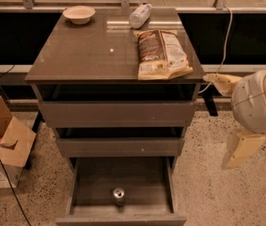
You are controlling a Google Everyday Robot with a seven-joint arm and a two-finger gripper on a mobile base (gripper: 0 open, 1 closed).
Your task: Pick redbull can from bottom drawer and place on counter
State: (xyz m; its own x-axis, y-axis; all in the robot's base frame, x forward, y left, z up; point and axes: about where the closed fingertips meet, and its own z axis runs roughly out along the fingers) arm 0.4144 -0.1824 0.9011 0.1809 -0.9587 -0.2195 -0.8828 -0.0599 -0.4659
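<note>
The redbull can stands upright in the open bottom drawer, near the middle of its front, with its silver top showing. The counter is the glossy grey-brown top of the cabinet. My gripper is at the right edge of the view, beside the cabinet at about the height of the upper drawers, well away from the can. It holds nothing that I can see.
On the counter lie a snack bag, a clear plastic bottle and a small bowl. The two upper drawers are slightly open. A cardboard box and cables sit on the floor at the left.
</note>
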